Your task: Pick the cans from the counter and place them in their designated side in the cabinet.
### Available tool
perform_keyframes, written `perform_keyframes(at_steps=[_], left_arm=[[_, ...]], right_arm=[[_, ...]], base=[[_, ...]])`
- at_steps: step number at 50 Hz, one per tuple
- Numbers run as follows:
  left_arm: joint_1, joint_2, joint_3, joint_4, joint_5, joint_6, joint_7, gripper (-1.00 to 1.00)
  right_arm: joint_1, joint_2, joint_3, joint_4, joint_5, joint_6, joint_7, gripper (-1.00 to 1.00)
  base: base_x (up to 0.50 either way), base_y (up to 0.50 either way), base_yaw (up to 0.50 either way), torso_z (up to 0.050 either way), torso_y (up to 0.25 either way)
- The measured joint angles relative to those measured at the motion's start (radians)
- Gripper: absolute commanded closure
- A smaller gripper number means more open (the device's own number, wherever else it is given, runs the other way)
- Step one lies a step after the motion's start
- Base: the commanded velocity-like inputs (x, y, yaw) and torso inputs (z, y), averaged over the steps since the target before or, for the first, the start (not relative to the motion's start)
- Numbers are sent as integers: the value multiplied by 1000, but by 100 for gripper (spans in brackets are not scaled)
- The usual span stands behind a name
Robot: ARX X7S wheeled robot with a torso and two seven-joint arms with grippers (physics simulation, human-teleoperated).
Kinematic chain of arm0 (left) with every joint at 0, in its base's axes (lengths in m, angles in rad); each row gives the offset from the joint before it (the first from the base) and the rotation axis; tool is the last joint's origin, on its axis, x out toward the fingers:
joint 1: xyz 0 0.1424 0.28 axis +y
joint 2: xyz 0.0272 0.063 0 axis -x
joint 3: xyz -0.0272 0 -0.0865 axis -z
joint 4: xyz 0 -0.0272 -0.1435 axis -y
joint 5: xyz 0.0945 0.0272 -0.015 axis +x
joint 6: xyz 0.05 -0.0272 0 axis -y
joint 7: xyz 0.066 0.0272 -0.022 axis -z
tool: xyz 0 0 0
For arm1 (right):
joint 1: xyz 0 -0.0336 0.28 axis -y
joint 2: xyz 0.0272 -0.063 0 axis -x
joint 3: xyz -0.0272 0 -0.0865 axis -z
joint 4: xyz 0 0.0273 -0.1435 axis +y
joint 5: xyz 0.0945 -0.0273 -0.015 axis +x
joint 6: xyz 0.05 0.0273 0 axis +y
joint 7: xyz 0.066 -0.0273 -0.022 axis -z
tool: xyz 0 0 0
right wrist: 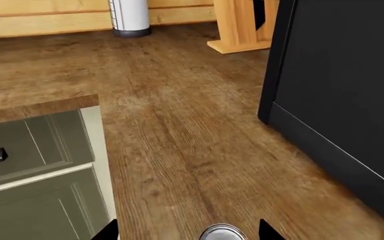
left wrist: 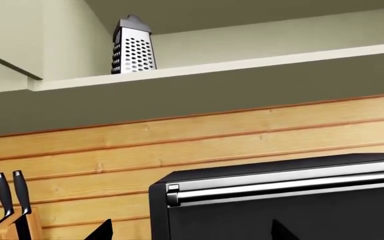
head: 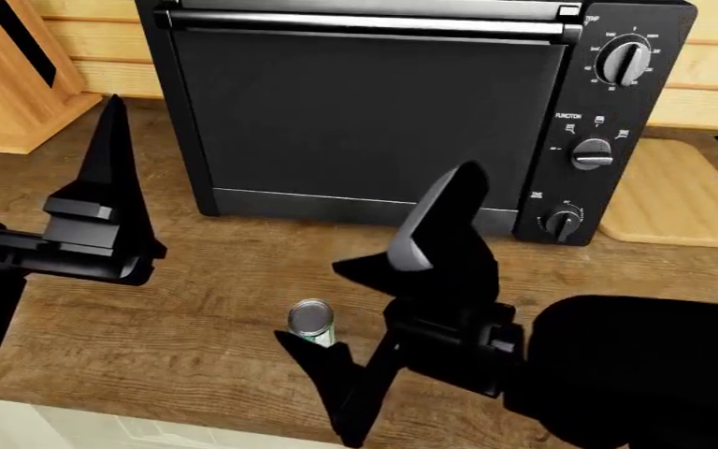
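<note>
**Right tool straddling the short can; left tool parked high**

- Short can [head: 311, 321], silver top, green-yellow-white label, stands upright on the bench [head: 197, 281] near the front edge, at about 6 o'clock from the black toaster oven [head: 372, 112]. Only this can shows; the black one is not in view.
- Right tool [head: 384, 309] is spread wide, turned on its side. One finger rises at 1 o'clock of the can, the other reaches down at 5 o'clock. The can sits in the gap, touching neither as far as I can tell. The right wrist view agrees: the can's top [right wrist: 223, 233] lies between the two fingertips, closer to the right-hand one. Judgement: wide spread gives clearance for a side grasp before closing.
- Left tool [head: 109, 215] hangs apart at 9 o'clock of the can, holding nothing. Only one finger shows clearly, so I cannot tell its spread. Its camera looks up at a box grater [left wrist: 133, 46] on the open cabinet shelf [left wrist: 245, 62], probably held clear of the right arm's work.
- Knife block [head: 16, 84] stands at 10 o'clock, cutting board [head: 677, 201] at 2 o'clock, both well apart from the can.
</note>
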Motion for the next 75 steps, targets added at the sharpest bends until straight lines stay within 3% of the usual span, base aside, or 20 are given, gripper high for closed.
perform_keyframes(at_steps=[45,75], left_arm=[[10,3,12,-3,14,12,3,-100],[16,-8,7,-8,9,26,6,-100]], right_arm=[[-150,-20,-119,76,-240,-183,-104,-100],[-151,-50,-209,142,-348,-214,-91,-100]], base=[[0,0,0,0,0],[0,0,0,0,0]])
